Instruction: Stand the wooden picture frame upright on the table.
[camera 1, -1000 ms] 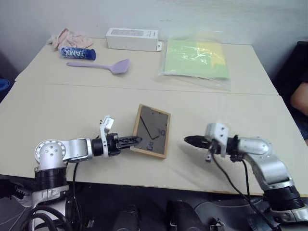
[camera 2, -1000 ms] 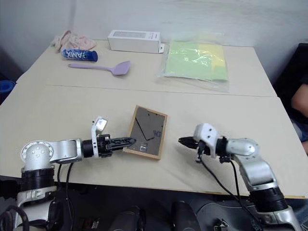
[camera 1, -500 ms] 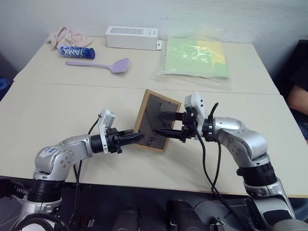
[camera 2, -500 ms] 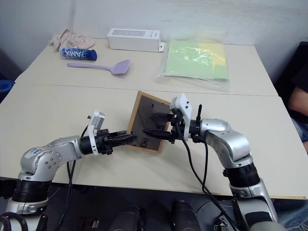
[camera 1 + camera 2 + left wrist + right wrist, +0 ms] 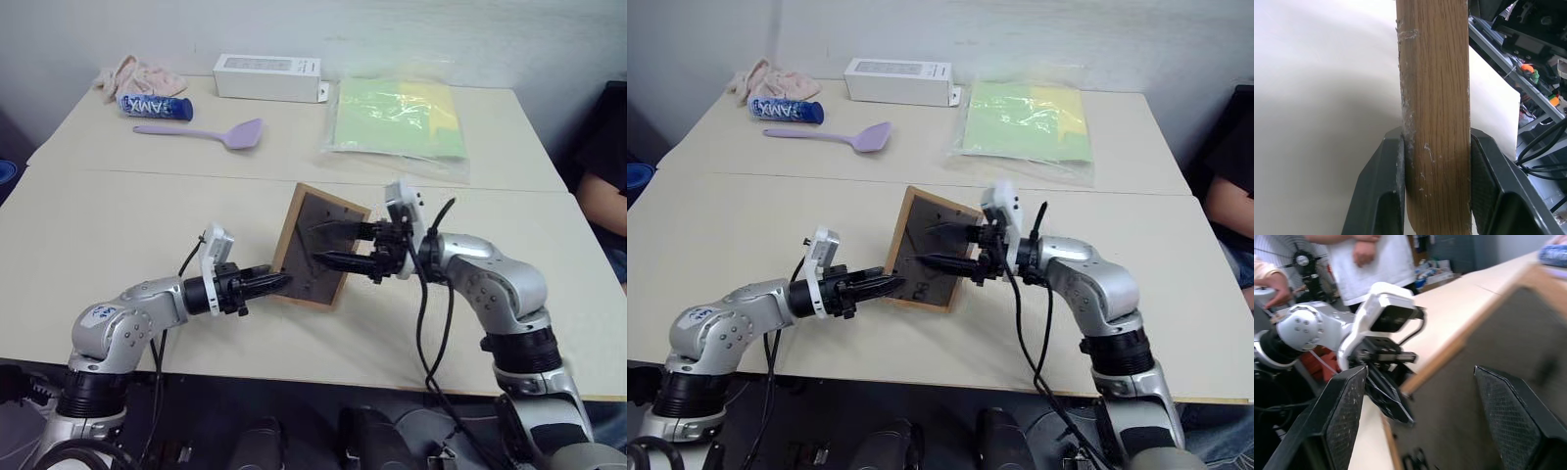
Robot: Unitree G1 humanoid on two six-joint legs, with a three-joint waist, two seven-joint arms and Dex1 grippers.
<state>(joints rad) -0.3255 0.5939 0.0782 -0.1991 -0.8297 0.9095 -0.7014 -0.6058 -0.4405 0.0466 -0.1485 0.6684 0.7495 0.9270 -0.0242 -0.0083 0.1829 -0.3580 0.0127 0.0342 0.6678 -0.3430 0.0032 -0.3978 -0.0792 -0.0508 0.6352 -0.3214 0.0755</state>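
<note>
Frame held tilted over a pale table by a white wall

The frame (image 5: 315, 247) leans on its lower edge near the table's (image 5: 118, 211) front, the left gripper (image 5: 266, 283) clenched on its rim, the right gripper (image 5: 331, 245) spread wide at its dark back. Behind the seam lie a box (image 5: 267, 78), spatula (image 5: 204, 131), can (image 5: 155, 105), cloth (image 5: 137, 74) and bagged green sheets (image 5: 398, 117).

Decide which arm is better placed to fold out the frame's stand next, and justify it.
Probably the right. The left gripper is already shut on the frame edge, holding it tilted, while the right gripper is open at the back board.
</note>
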